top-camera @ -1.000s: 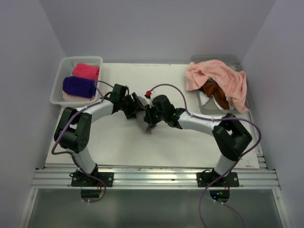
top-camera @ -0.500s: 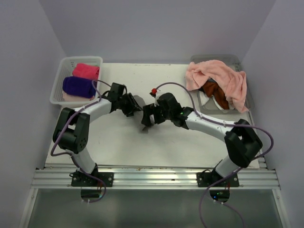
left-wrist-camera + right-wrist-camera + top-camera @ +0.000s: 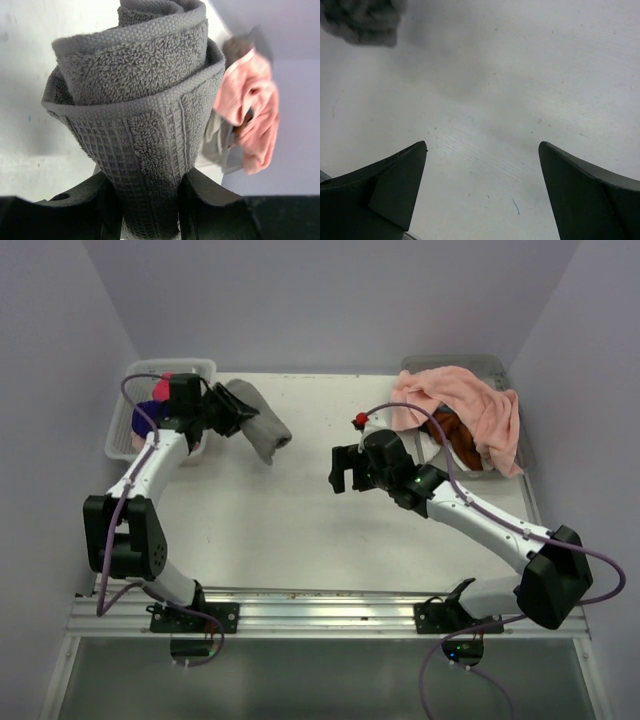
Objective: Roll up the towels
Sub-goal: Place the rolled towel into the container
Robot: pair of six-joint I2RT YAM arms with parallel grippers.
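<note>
Towels can be counted: five are seen plainly. One grey roll (image 3: 262, 425) is pinched in the left gripper (image 3: 228, 410) near the desk's (image 3: 300, 530) back left corner. Its long side is pointed away from the jaws, toward the desk's middle. One hot pink towel (image 3: 163, 390) and one purple towel (image 3: 146, 417) are kept in the left basket (image 3: 119, 437). One salmon pink towel (image 3: 472, 405) and one rust orange towel (image 3: 455, 436) are piled in the right basket (image 3: 470, 361). The right gripper (image 3: 482, 146) is held wide apart over the middle, with nothing in it.
</note>
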